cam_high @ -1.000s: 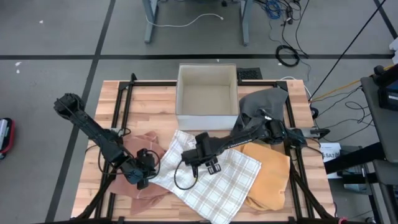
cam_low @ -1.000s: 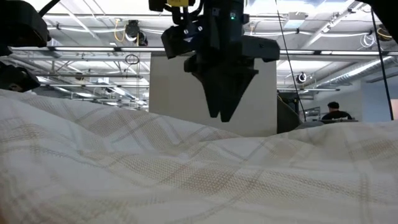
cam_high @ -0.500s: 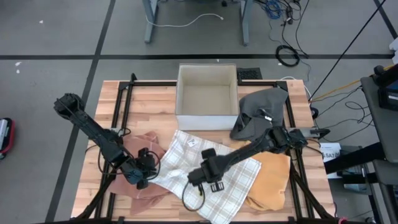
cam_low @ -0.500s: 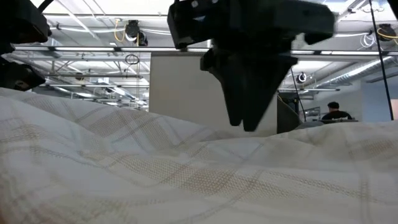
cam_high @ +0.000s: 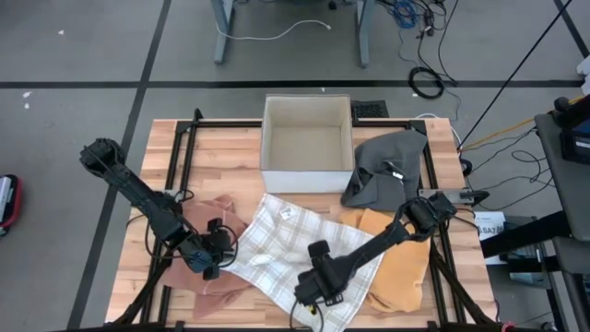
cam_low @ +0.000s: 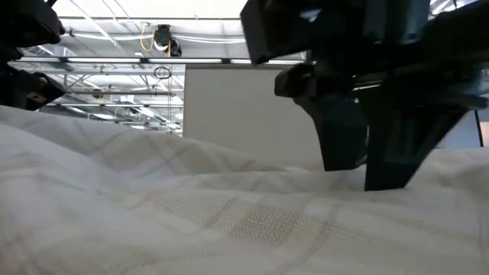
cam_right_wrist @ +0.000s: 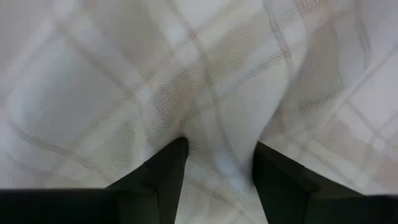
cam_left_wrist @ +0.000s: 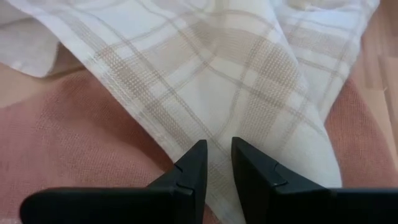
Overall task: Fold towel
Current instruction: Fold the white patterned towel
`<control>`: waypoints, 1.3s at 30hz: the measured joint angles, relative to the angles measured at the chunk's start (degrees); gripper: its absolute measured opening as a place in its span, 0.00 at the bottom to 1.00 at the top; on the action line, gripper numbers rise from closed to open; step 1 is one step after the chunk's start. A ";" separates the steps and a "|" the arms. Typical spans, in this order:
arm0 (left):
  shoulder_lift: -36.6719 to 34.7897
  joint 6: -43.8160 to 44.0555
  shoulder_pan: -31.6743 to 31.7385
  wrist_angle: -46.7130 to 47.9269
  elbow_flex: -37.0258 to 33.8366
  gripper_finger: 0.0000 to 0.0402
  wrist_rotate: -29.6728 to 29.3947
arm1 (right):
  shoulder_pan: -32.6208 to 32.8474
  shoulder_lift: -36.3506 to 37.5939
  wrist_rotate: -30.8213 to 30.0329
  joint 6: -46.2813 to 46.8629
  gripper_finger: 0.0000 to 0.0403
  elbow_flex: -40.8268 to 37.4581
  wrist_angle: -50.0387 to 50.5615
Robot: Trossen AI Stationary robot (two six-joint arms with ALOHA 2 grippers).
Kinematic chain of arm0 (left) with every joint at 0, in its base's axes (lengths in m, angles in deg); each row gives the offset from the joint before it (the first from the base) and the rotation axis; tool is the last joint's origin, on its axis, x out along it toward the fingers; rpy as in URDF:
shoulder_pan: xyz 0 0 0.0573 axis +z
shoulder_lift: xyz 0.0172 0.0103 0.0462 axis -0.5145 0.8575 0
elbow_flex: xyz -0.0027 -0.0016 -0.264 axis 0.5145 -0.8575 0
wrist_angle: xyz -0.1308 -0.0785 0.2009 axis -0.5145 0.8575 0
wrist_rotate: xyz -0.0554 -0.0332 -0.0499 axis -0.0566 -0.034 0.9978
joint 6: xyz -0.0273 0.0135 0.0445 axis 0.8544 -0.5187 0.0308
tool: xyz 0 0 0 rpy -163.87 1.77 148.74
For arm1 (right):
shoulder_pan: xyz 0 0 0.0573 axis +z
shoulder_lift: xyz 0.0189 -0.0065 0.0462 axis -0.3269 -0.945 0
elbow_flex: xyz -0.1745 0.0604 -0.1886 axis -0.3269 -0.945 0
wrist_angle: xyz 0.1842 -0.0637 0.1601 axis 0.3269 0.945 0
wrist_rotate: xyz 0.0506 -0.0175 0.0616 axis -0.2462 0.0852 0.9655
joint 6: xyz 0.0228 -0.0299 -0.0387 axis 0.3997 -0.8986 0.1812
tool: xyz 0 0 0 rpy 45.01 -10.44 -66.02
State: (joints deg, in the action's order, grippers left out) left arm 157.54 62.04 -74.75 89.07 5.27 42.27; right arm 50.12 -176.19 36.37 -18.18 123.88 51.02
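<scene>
**Both pincers at the plaid towel**

The plaid towel (cam_high: 295, 249) lies near the surface's front edge, overlapping a pink cloth (cam_high: 214, 210) and an orange cloth (cam_high: 402, 260). Behind it stands an empty white box (cam_high: 307, 145), beside a grey cloth (cam_high: 385, 166). The left pincer (cam_left_wrist: 217, 163) is parted over the towel's edge; the right pincer (cam_right_wrist: 216, 163) presses down, parted.

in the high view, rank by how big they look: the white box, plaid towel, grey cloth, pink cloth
1. plaid towel
2. white box
3. grey cloth
4. pink cloth, though partly hidden under the towel, so it may be bigger than it looks.
</scene>
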 joint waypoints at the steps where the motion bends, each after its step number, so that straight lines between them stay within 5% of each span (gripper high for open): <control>1: 0.00 -0.15 0.00 -0.01 0.01 0.19 -0.29 | 0.64 0.00 -0.94 0.00 0.42 -0.01 -0.35; 21: 0.00 -1.33 0.00 -0.23 0.01 0.19 -2.03 | -0.79 6.89 -12.78 -13.44 0.42 -0.13 -2.11; 32: 0.00 -1.31 0.00 -0.19 0.01 0.19 -2.03 | -4.89 16.14 -5.76 -21.54 0.42 -1.13 -2.19; 39: 0.00 -1.29 0.00 -0.21 0.01 0.19 -2.08 | -7.67 30.21 1.57 -20.69 0.42 -13.69 -8.41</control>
State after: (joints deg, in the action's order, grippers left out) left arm 157.54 60.75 -74.75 88.85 5.28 40.19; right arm 42.45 -145.98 37.93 -38.87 110.19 42.62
